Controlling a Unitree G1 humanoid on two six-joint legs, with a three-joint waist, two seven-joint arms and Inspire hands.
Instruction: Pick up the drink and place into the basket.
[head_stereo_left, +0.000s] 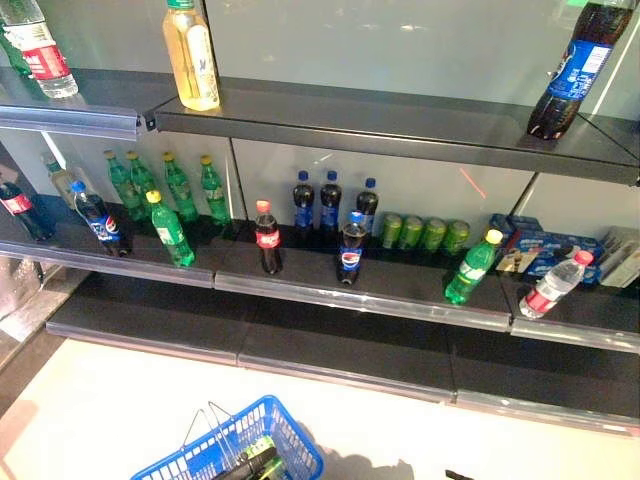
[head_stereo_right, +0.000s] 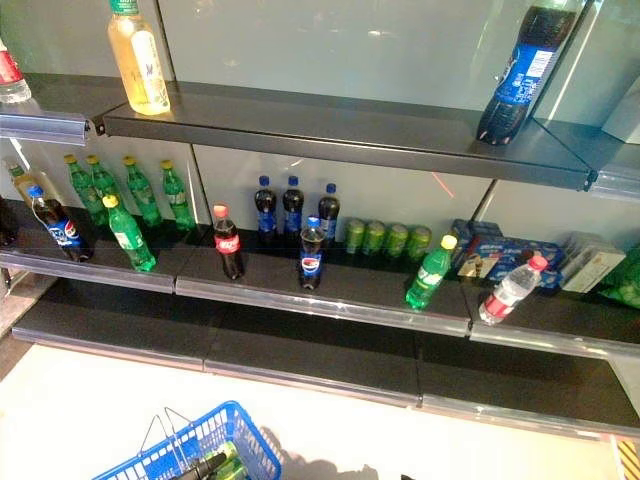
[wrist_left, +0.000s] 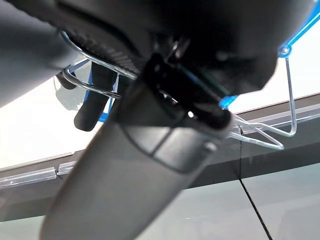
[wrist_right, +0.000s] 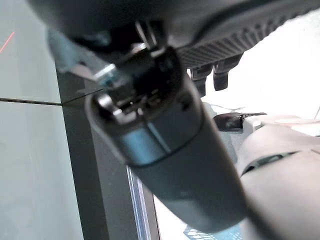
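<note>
The left robot hand (wrist_left: 150, 65) has its fingers curled round the wire handles of the blue basket (head_stereo_left: 290, 440), which hangs low at the lower left and already holds a bottle or two. The right robot hand (wrist_right: 210, 65) shows only in its wrist view, down by the floor; its fingers are fully open. The drinks stand upright on the middle shelf (head_stereo_left: 380, 295), up and ahead of both. Likely targets, the cola bottle (head_stereo_left: 267, 238) and the blue-label bottle (head_stereo_left: 350, 250), stand near the shelf's front lip with room around each

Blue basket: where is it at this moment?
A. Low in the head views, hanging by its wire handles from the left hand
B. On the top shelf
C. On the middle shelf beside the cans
A: the blue basket sits low, below the shelves; the left wrist view shows its wire handles hooked over the left hand.
</note>
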